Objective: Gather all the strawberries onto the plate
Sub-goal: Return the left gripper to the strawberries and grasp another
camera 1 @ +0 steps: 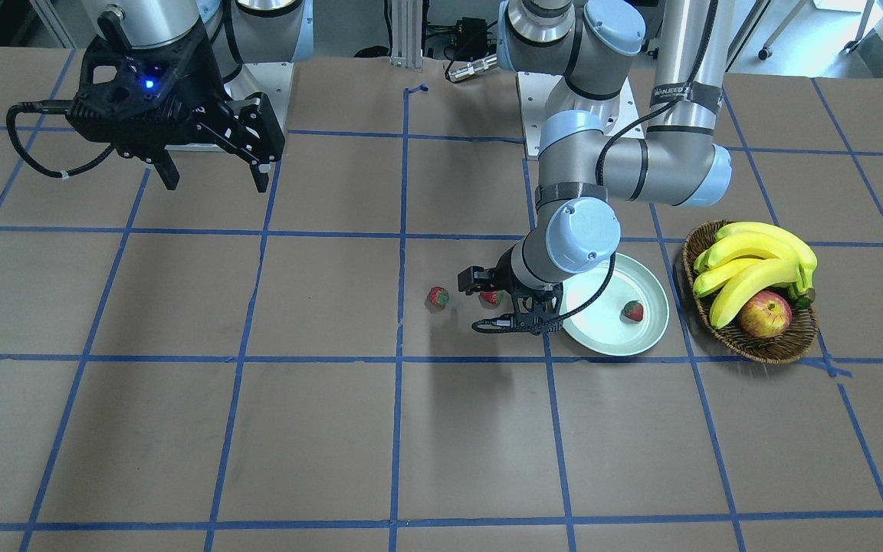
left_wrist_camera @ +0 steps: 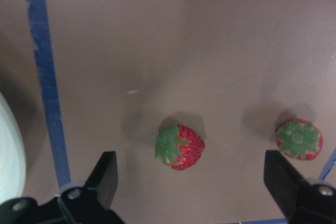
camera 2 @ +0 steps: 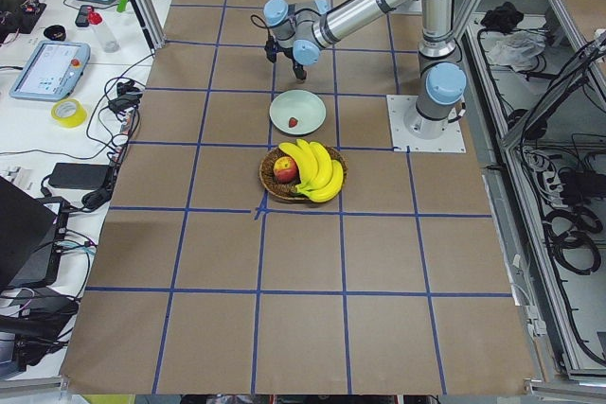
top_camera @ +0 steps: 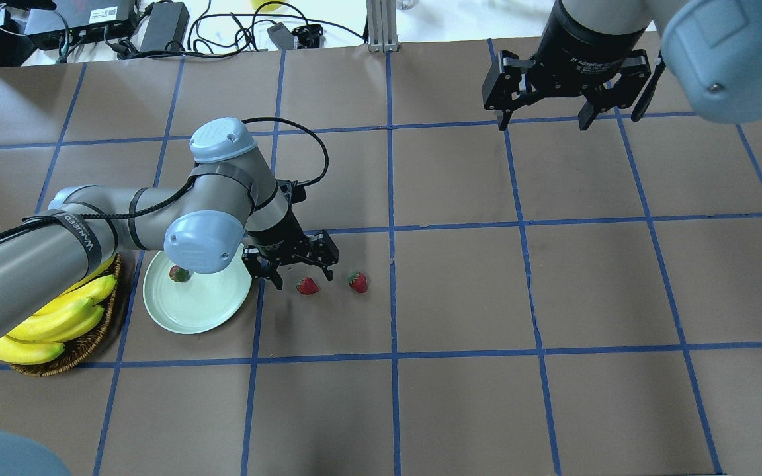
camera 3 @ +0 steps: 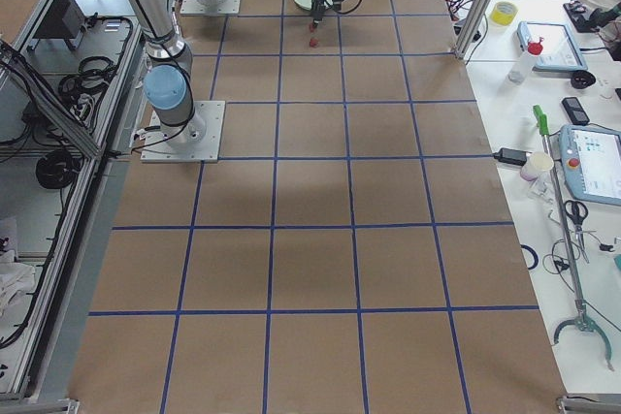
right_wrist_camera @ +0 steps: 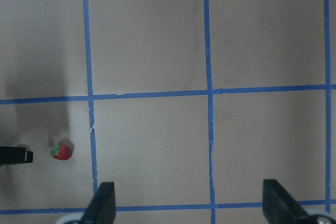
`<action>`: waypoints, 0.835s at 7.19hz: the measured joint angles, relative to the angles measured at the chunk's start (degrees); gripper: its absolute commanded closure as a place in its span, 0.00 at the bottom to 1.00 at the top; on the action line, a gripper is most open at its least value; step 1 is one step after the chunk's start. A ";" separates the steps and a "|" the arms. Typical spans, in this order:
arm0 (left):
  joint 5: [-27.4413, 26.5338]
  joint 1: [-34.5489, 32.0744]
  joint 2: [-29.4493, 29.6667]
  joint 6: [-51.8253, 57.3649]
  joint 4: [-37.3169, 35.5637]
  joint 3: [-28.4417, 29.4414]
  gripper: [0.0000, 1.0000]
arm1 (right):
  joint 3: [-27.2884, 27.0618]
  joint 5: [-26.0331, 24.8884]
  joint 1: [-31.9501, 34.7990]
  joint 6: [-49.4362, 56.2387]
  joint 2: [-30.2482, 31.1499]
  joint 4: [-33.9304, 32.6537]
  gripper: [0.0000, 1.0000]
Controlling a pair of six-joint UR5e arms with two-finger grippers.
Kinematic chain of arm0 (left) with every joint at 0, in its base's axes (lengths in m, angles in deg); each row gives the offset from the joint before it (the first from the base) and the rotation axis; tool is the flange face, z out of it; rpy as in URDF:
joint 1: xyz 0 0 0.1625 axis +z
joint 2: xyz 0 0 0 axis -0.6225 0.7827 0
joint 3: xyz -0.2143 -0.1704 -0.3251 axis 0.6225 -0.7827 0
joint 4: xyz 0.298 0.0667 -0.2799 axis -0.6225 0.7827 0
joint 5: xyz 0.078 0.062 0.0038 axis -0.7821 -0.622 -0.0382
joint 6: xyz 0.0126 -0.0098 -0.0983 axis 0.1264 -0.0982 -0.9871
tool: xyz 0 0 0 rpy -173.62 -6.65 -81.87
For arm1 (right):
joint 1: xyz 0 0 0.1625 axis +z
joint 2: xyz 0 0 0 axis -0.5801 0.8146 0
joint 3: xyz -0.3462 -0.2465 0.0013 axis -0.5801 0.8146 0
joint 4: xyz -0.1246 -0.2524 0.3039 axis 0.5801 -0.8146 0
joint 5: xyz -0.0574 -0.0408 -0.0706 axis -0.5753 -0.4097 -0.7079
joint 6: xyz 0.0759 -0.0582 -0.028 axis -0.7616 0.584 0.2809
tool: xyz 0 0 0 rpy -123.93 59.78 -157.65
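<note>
Three red strawberries with green caps show. One (camera 1: 633,310) lies in the pale mint plate (camera 1: 610,341), also seen from overhead (top_camera: 179,273) on the plate (top_camera: 202,311). A second (top_camera: 307,285) lies on the table just beside the plate, and a third (top_camera: 358,282) lies a little farther out. My left gripper (top_camera: 301,274) is open and low over the second strawberry (left_wrist_camera: 179,147), its fingers on either side of it and apart from it. The third strawberry (left_wrist_camera: 298,139) lies outside the jaws. My right gripper (top_camera: 543,120) is open and empty, high and far from them.
A brown wicker basket (camera 1: 756,351) with bananas (camera 1: 756,261) and a red-yellow apple (camera 1: 765,314) stands just beyond the plate on my left. The brown table carries a blue tape grid. Cables and electronics (top_camera: 156,23) lie past the far edge.
</note>
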 measured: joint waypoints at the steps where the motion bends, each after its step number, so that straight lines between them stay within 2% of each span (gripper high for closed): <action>1: 0.03 -0.03 0.35 -0.06 -0.03 -0.25 0.07 | 0.00 0.00 0.01 -0.02 -0.04 0.00 0.00; 2: -0.06 -0.05 0.65 -0.09 -0.02 -0.63 0.40 | 0.00 0.00 0.01 -0.03 -0.07 -0.01 0.00; 3: -0.06 -0.08 0.90 -0.07 -0.01 -0.94 0.77 | 0.00 0.00 -0.01 -0.01 -0.07 -0.03 0.00; 4: 0.07 -0.10 1.03 -0.02 0.02 -1.02 1.00 | 0.00 0.00 -0.02 0.01 -0.05 -0.02 0.00; 6: 0.41 -0.07 1.09 -0.07 0.26 -0.78 1.00 | 0.00 0.00 0.03 -0.02 0.01 0.00 0.00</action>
